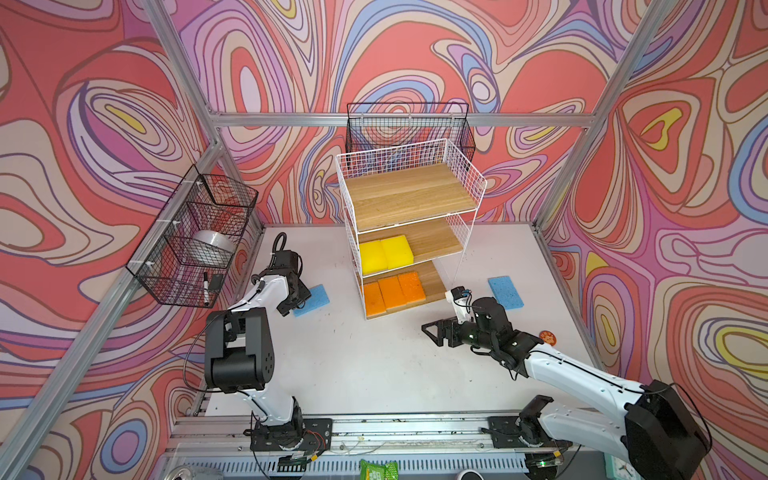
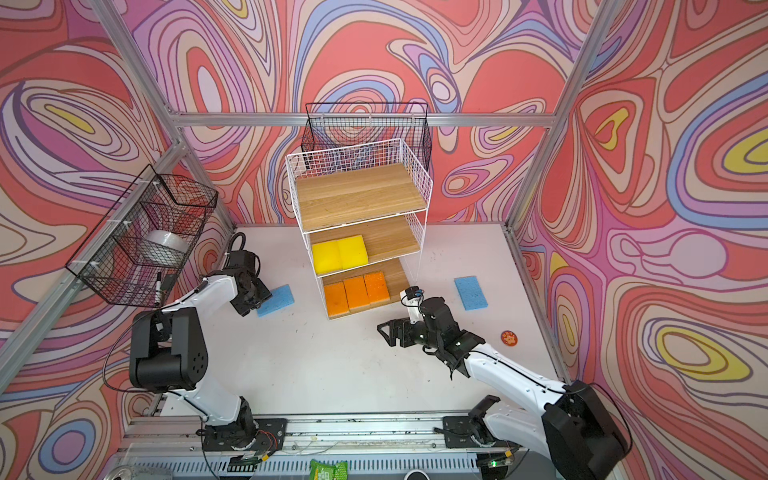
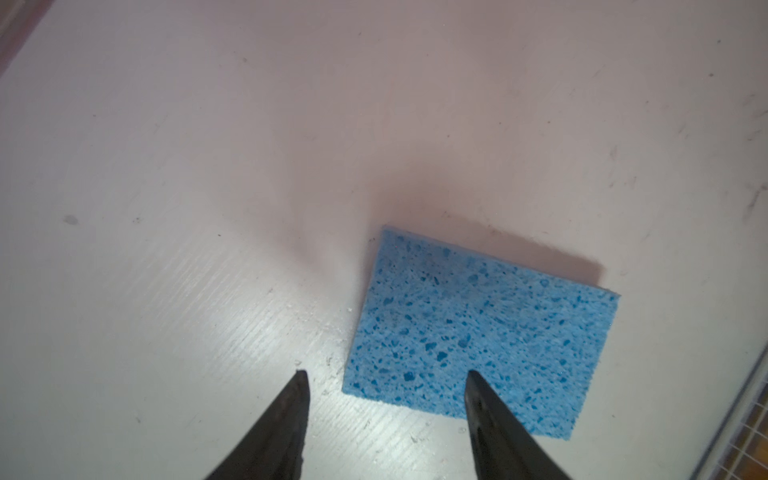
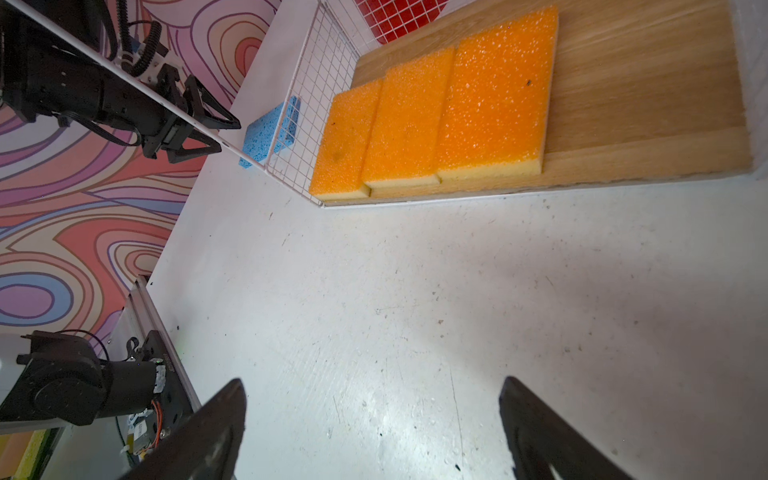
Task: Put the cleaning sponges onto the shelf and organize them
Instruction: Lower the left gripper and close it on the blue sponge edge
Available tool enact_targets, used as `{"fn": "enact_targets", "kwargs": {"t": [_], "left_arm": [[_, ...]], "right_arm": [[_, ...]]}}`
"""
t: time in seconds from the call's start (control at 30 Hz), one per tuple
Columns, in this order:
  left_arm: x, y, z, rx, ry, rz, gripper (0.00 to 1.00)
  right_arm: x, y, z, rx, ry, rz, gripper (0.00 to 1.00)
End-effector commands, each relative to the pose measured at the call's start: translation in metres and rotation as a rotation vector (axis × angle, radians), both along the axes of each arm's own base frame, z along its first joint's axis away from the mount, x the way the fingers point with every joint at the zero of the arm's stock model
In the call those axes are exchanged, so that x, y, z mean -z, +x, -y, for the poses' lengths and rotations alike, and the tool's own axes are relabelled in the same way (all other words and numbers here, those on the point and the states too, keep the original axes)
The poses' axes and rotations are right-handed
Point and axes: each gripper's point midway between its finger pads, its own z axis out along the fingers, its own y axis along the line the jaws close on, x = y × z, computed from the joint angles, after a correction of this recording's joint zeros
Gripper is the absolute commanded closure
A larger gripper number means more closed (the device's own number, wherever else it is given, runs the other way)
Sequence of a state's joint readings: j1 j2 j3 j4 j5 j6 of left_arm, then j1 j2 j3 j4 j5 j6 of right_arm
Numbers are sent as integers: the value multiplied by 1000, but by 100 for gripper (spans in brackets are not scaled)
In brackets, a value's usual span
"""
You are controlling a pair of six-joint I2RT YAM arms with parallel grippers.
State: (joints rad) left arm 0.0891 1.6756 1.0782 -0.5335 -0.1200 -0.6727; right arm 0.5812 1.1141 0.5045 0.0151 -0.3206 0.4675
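The shelf (image 1: pixel 411 195) (image 2: pixel 361 195), a white wire rack with wooden tiers, stands at the back middle of the table. Two yellow cleaning sponges (image 1: pixel 386 253) (image 2: pixel 340 254) lie on its middle tier and three orange ones (image 1: pixel 395 293) (image 4: pixel 436 120) on the bottom tier. A blue sponge (image 1: pixel 313 300) (image 3: pixel 478 332) lies flat on the table left of the shelf. My left gripper (image 1: pixel 293 306) (image 3: pixel 386 372) points down at it, open, one fingertip over its near corner and the other over bare table. A second blue sponge (image 1: pixel 505 293) (image 2: pixel 470 293) lies right of the shelf. My right gripper (image 1: pixel 432 332) (image 4: pixel 372 380) hovers open and empty in front of the shelf.
Black wire baskets (image 1: pixel 195 237) hang on the left wall, holding a white bowl and a marker. Another black basket (image 1: pixel 409 124) hangs behind the shelf's top. A small round orange badge (image 1: pixel 547 337) lies near the table's right edge. The arm-base rail (image 1: pixel 415 428) runs along the front.
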Motion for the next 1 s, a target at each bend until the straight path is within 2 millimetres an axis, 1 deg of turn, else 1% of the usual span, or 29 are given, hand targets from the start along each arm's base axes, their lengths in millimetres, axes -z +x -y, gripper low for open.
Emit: {"fn": "enact_targets", "kwargs": {"t": [0.0,0.17,0.33,0.53,0.77,0.87,0.97], "left_arm": [[6,-1,-8,-5,30,-27,43],[18,-1,-8,-11,24,-40,47],[28,7,-2,-3,-19,-4,55],[37,11,3,-8,-59,-1,57],[49,8,9,-9,-103,-17,60],[51,6,11,-7,-108,-20,70],[48,5,11,-1,-103,-16,80]], "right_arm": [[3,2,0,-6,-2,8,2],[5,3,0,-6,-6,1,1],[6,3,0,0,-12,-1,2],[7,5,1,5,-18,-5,2],[7,5,1,4,-20,-3,2],[8,5,1,7,-21,-4,2],[7,5,2,8,-20,-3,1]]}}
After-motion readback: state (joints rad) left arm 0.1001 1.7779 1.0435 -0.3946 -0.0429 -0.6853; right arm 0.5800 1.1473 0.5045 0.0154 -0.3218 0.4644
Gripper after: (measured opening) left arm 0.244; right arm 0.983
